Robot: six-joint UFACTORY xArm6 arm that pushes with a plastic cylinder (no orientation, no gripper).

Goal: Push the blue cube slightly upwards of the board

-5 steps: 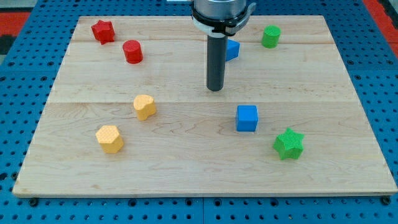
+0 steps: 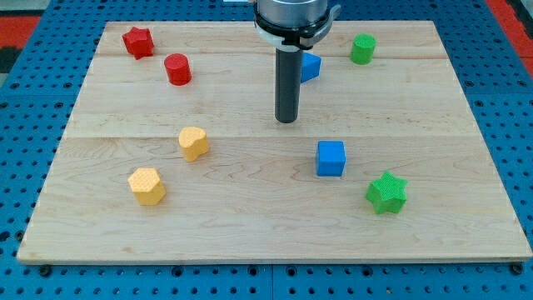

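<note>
The blue cube point(image 2: 331, 158) sits on the wooden board point(image 2: 250, 225), right of centre. My tip point(image 2: 287, 120) is at the board's middle, up and to the left of the blue cube, with a gap between them. A second blue block point(image 2: 311, 67) stands near the view's top, partly hidden behind my rod.
A green star point(image 2: 386, 192) lies just below and right of the blue cube. A green cylinder point(image 2: 363, 49) is at the top right. A red star point(image 2: 138, 41) and red cylinder point(image 2: 177, 69) are at the top left. Two yellow blocks point(image 2: 193, 142) point(image 2: 146, 185) lie at the left.
My rod has shifted very slightly to the left and down in the picture. No block has moved.
</note>
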